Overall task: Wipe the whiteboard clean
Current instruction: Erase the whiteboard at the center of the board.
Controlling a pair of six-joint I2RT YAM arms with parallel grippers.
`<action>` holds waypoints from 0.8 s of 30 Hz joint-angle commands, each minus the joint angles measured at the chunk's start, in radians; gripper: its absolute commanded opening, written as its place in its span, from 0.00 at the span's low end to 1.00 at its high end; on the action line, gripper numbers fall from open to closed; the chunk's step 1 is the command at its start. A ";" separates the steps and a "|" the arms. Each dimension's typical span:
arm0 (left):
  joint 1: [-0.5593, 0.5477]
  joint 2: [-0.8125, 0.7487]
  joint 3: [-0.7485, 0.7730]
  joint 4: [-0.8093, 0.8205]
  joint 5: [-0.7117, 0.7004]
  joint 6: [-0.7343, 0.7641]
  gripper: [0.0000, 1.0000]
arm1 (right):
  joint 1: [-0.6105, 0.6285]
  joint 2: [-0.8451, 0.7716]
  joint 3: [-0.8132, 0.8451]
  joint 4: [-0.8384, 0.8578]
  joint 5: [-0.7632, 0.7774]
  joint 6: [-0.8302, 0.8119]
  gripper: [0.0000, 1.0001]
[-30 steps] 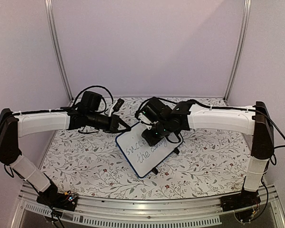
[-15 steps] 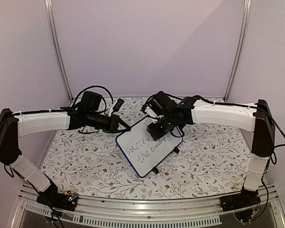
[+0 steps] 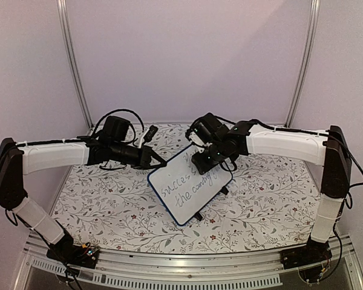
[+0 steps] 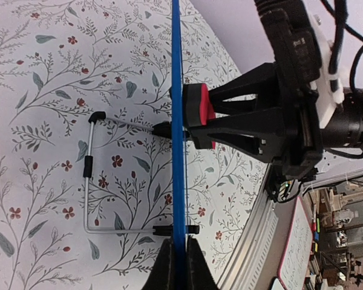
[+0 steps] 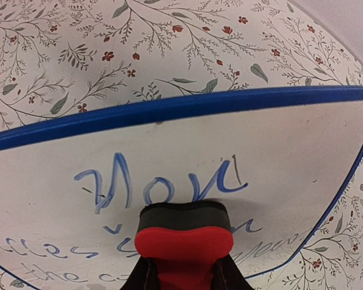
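Note:
The whiteboard (image 3: 184, 192) stands tilted on the floral cloth, blue-framed, with blue handwriting across it. My left gripper (image 3: 159, 164) is shut on its upper left edge; in the left wrist view the board shows edge-on as a blue line (image 4: 177, 90) between my fingertips (image 4: 167, 266). My right gripper (image 3: 201, 161) is shut on a red eraser (image 5: 184, 241) whose black felt presses on the board's face (image 5: 290, 151) just below the word "Mon". The left wrist view shows the eraser (image 4: 198, 112) flat against the board's right side.
A wire stand (image 4: 89, 181) with black feet props the board from behind. A floral tablecloth (image 3: 109, 205) covers the table. An aluminium rail (image 3: 187, 266) runs along the near edge. Metal posts (image 3: 72, 66) rise at the back corners.
My right gripper has carried the eraser up the board towards its far top corner. The left arm and the board have stayed put.

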 commanded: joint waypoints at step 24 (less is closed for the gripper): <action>-0.015 0.011 -0.008 0.031 0.116 0.024 0.00 | -0.050 -0.215 -0.206 0.085 -0.130 -0.060 0.19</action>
